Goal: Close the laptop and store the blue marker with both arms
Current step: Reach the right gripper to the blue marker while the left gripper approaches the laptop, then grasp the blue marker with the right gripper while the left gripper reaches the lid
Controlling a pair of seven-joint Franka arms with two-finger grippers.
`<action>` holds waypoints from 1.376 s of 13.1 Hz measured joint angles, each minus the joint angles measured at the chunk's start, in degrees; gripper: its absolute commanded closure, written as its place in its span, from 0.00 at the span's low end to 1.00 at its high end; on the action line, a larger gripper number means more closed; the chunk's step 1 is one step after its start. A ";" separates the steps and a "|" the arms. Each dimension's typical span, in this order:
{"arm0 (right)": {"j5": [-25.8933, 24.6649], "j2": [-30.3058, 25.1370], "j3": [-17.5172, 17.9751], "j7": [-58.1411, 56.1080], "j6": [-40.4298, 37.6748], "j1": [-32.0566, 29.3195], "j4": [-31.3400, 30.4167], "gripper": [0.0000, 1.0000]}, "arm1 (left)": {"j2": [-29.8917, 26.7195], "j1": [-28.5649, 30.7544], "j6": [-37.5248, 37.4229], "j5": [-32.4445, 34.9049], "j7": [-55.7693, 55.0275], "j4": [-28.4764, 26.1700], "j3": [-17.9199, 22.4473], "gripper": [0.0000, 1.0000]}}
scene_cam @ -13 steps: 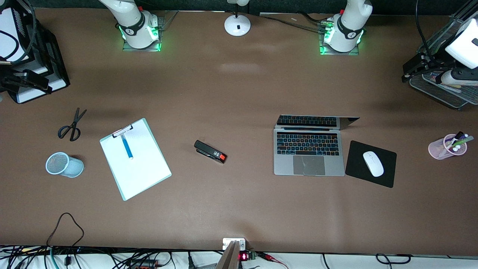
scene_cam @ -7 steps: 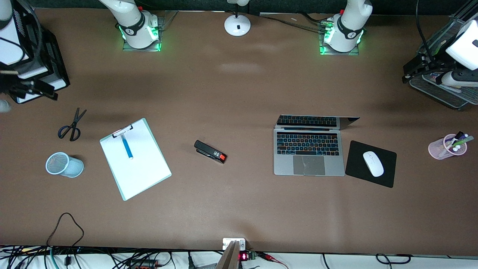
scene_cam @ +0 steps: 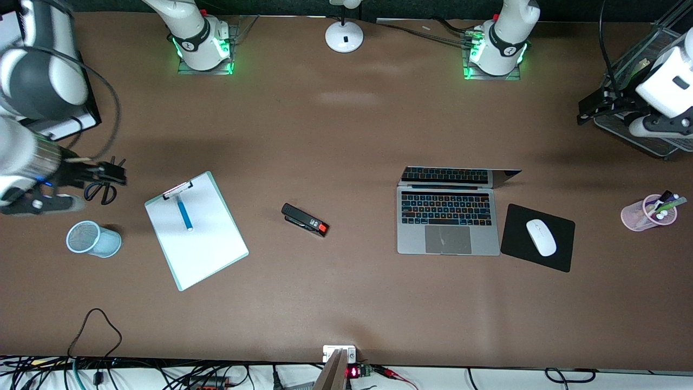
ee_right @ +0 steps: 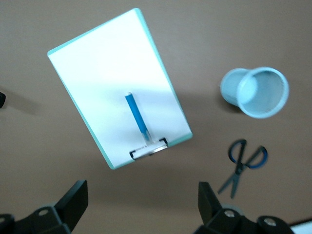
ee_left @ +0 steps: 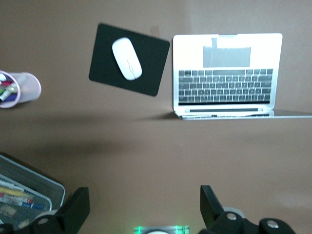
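The right gripper point(scene_cam: 113, 174) hangs over the scissors point(scene_cam: 100, 190), fingers spread wide and empty — its wrist view shows the blue marker point(ee_right: 137, 119) lying on the clipboard point(ee_right: 97, 87) below, with the mesh cup point(ee_right: 254, 91) beside. The left gripper point(scene_cam: 587, 111) is up over the wire tray point(scene_cam: 628, 130), also wide open and empty; the open laptop point(ee_left: 227, 73) lies on the brown table point(scene_cam: 346, 135) beside the mouse pad point(ee_left: 105, 73).
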 measured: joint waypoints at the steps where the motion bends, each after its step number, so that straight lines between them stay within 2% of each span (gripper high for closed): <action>1: -0.20 1.56 0.02 -0.10 1.16 0.94 -0.01 0.00 | 1.14 -0.08 -1.81 -0.04 -0.01 0.16 -0.16 0.00; 5: -1.84 7.49 0.01 -1.38 4.46 2.17 -0.02 0.00 | 5.25 -0.40 -4.09 -0.07 -0.01 1.58 -1.40 0.00; 10: -1.86 15.30 -0.06 -5.82 15.29 2.20 -1.12 0.00 | 11.35 -2.10 -9.13 -0.08 -1.09 3.23 -2.40 0.00; 13: -1.86 19.21 -0.02 -6.38 22.14 2.48 -2.12 0.00 | 12.58 -4.91 -9.22 -0.15 -5.03 3.45 -2.59 0.00; 18: -1.87 22.32 0.00 -12.49 24.50 4.39 -2.32 0.01 | 19.25 -8.92 -9.21 -4.58 -15.67 2.72 -2.93 0.00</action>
